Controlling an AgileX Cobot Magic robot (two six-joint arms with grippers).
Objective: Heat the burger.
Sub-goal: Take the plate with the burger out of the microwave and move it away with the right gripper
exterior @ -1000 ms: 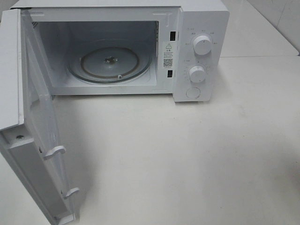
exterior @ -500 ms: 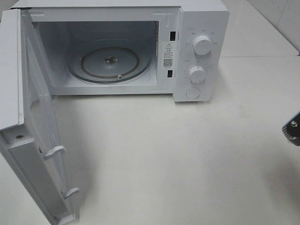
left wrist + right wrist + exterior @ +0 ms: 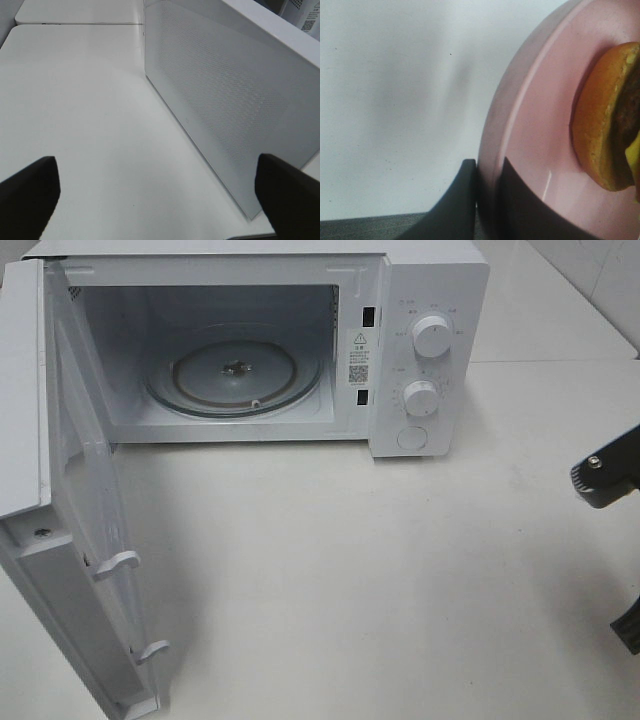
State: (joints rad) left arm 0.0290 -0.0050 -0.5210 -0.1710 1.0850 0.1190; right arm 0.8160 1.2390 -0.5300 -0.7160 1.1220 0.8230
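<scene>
Left gripper (image 3: 155, 200) first: its two dark fingers (image 3: 27, 200) are spread wide apart with nothing between them, hovering over the white table (image 3: 75, 100). Just ahead of it and off to one side stands the perforated face of the microwave door (image 3: 225, 100), swung open. From the high camera this gripper does not show at all.

Moving across, the microwave (image 3: 430, 300) sits at the back of the table, cavity open, glass turntable (image 3: 235, 370) bare inside. Two round knobs (image 3: 432, 336) and a button sit on its control panel, facing the front.

Now the right gripper (image 3: 487, 200), and here's the action: its fingers are pressed close, pinching the rim of the pink plate (image 3: 530, 150) between them, one finger on the outside, one on the plate's upper face. On that plate, just beyond the fingertips, sits the burger (image 3: 607, 120); the golden-brown bun, a dark patty edge and a sliver of yellow cheese are in shot, the rest cut off by the frame.

In the high view only a black piece of the right arm (image 3: 608, 472) pokes in, well clear of the microwave's front; plate and burger are out of that shot, so how high they ride above the table is hard to say.
</scene>
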